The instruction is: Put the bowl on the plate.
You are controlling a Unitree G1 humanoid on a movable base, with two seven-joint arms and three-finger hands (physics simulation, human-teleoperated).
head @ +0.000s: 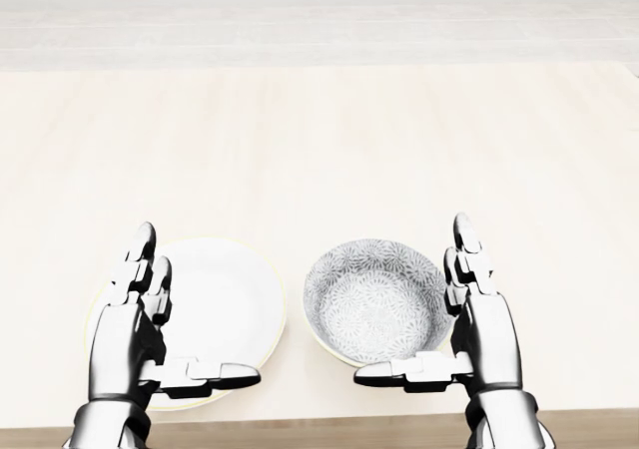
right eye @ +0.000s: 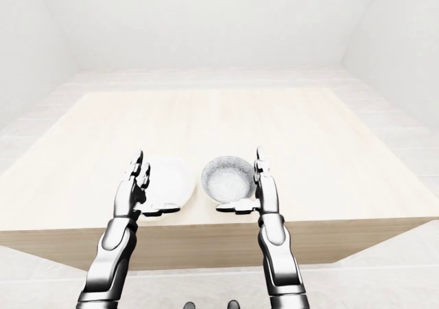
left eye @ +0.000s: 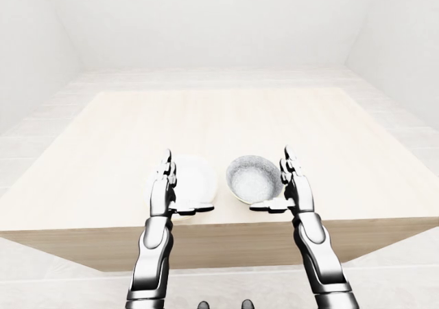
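Note:
A grey patterned bowl stands on the pale wooden table, near its lower edge in the head view. Just left of it lies a flat white plate; the two are close but apart. My right hand is open beside the bowl's right rim, thumb stretched under its near side, fingers upright and not closed round it. My left hand is open over the plate's left part, thumb pointing right across the plate, holding nothing.
The table's near edge runs just below both hands, with pale tiled floor around it. White walls close the room at the top of the eye views.

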